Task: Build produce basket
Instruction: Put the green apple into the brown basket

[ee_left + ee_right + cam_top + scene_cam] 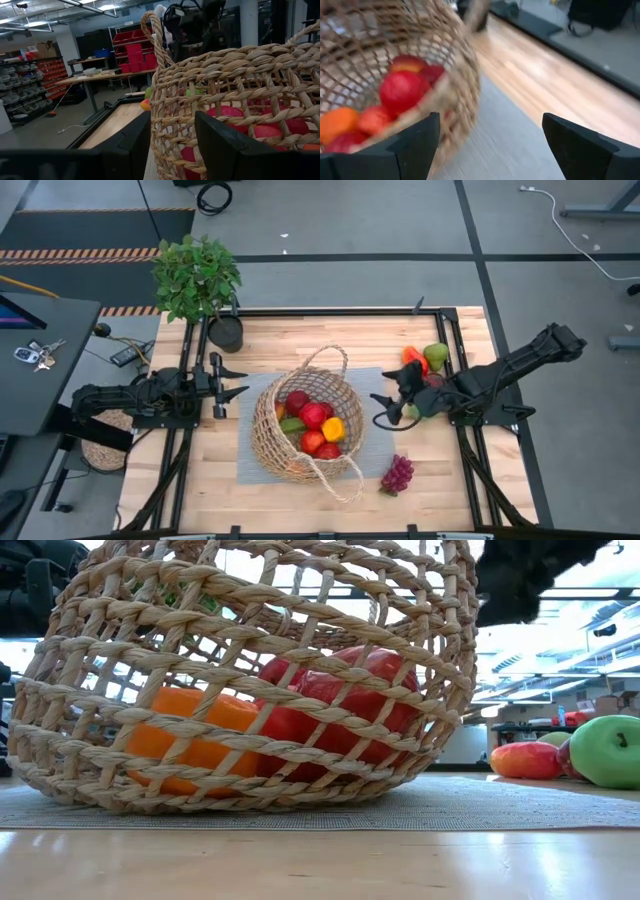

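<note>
The tan wicker basket (305,425) sits tilted on a grey mat (375,385) at mid-table. It holds red apples (313,416), a yellow pepper (333,429) and a green piece (292,425). The low view shows an orange piece (190,735) and a red one (335,710) through its weave. Purple grapes (397,473) lie near the mat's near right corner. My left gripper (240,381) is open and empty, just left of the basket; its wrist view (172,145) faces the basket wall (240,85). My right gripper (383,410) is open and empty, just right of the basket (395,60).
A green fruit (436,355) and an orange-red piece (415,360) lie at the far right beside my right arm. In the low view a red fruit (527,760) and a green apple (610,750) sit there. A potted plant (200,280) stands at the far left corner.
</note>
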Controlling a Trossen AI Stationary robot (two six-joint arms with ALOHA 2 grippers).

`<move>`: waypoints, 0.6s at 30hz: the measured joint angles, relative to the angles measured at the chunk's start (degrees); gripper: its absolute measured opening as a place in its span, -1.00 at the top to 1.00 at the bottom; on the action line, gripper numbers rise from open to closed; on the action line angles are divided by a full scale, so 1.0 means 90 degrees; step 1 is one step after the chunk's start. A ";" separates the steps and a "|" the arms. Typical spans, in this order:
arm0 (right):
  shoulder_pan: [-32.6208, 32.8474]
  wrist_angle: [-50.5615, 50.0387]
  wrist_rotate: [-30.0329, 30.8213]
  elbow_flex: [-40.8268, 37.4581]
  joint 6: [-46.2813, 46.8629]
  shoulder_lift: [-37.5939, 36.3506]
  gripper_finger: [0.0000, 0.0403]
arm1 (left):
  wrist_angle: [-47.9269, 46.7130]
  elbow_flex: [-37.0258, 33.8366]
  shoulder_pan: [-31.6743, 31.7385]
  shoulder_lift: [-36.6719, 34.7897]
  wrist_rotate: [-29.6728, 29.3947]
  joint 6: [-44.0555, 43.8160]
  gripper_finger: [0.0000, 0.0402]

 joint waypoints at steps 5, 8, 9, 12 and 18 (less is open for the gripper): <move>0.0146 -0.1093 -0.0220 -0.0076 0.1156 0.0088 -0.73 | 0.0000 0.0000 0.0000 0.0001 0.0002 0.0000 0.20; 0.0208 -0.1345 -0.0617 -0.0072 0.1612 0.0346 -0.72 | -0.0001 0.0001 -0.0002 0.0002 0.0001 0.0001 0.20; 0.0210 -0.1493 -0.0756 -0.0025 0.1752 0.0455 -0.72 | -0.0005 0.0000 -0.0001 0.0002 0.0002 0.0000 0.20; 0.0210 -0.2499 -0.0990 0.0314 0.2537 0.0811 -0.72 | 0.0000 0.0000 -0.0002 0.0002 0.0002 0.0000 0.20; 0.0210 -0.5158 -0.1297 0.1199 0.4543 0.1463 -0.72 | 0.0004 0.0002 0.0000 0.0002 0.0001 0.0002 0.20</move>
